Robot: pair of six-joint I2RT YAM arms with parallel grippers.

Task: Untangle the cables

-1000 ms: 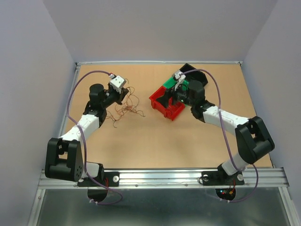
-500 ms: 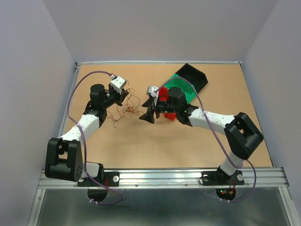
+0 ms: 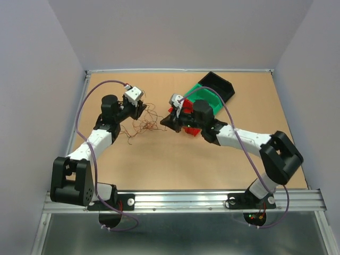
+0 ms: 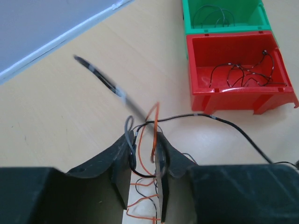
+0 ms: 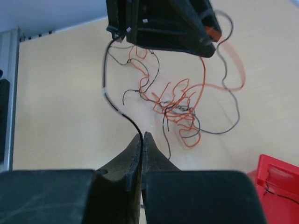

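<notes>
The cables [image 3: 143,125] are a loose tangle of thin orange, red and black wires on the table between the two arms; the right wrist view shows the same tangle [image 5: 180,109]. My left gripper [image 3: 139,109] stands over the tangle's left side. Its jaws are parted [image 4: 145,140], with orange and black strands running loosely through the gap. My right gripper [image 3: 163,125] is at the tangle's right edge, shut [image 5: 141,135] on one black cable [image 5: 112,102]. That cable runs up to the left gripper's fingers [image 5: 126,28].
A red bin [image 4: 238,93] with black wires inside stands behind the right gripper, with a green bin [image 4: 224,25] holding a few more behind it. A black bin [image 3: 218,85] is at the back. The right forearm [image 3: 239,138] crosses the table's right half.
My right arm swung left from the bins to the tangle and shut on a black cable. The left gripper's jaws have parted; the left arm has stayed in place.
</notes>
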